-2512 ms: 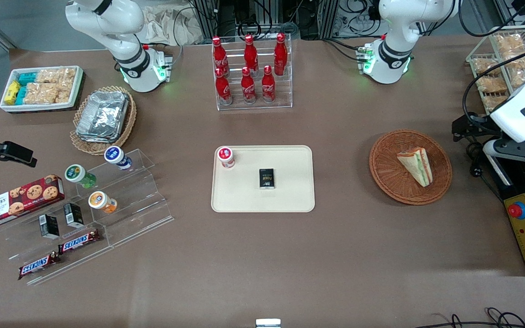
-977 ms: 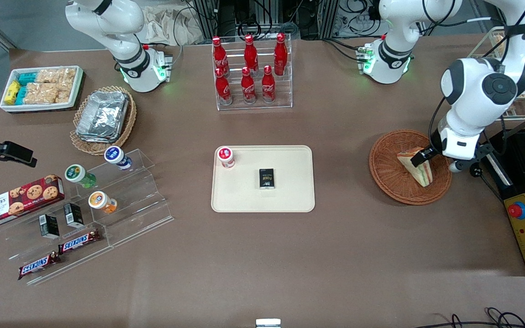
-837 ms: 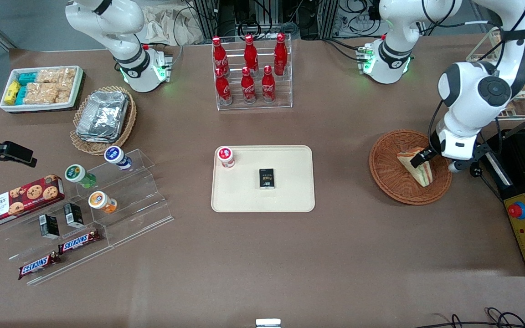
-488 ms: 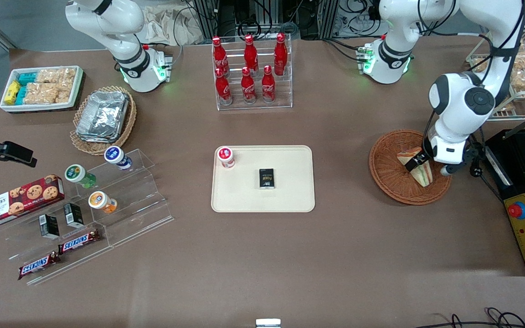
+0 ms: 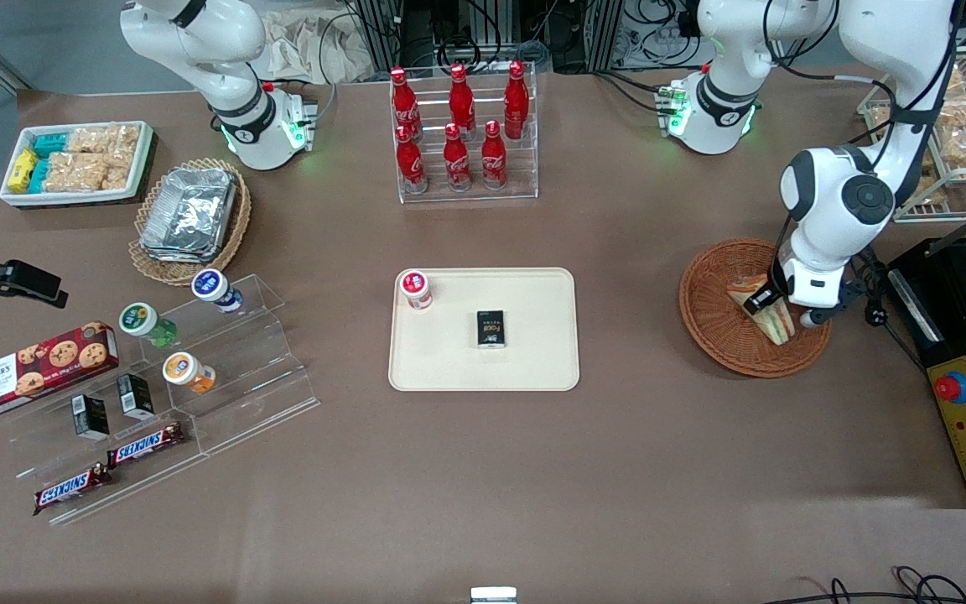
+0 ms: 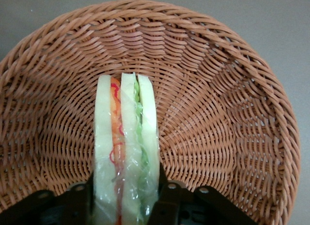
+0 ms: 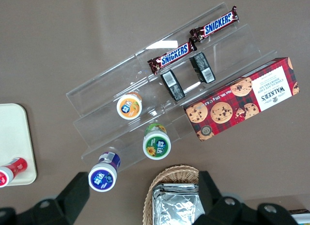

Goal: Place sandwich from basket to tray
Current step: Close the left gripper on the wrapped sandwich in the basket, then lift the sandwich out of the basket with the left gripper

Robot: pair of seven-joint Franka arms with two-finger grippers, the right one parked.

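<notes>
Grasping is looking underway: from the front, the pincer [image 5: 772, 304] is sitting low over the sandwich [image 5: 771, 314] in the basket [image 5: 714, 312], well apart from the tray [image 5: 533, 361], while the wrist view is showing its fingers [image 6: 82, 198] flanking the sandwich [image 6: 126, 147], contact unclear, so closing and lifting are coming next.

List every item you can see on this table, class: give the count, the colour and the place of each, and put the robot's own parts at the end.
sandwich: 1, pale bread with green and orange filling, in the basket.
basket: 1, reddish-brown wicker, toward the working arm's end.
tray: 1, cream, mid-table.
small bottle: 1, red cap, on the tray.
black box: 1, on the tray.
cola bottles: 6, red, in a clear rack farther from the camera than the tray.
cookie box: 1, red, toward the parked arm's end.
chocolate bars: 2, brown, on the clear stand.
gripper: 1, black, in the basket, fingers astride the sandwich.
</notes>
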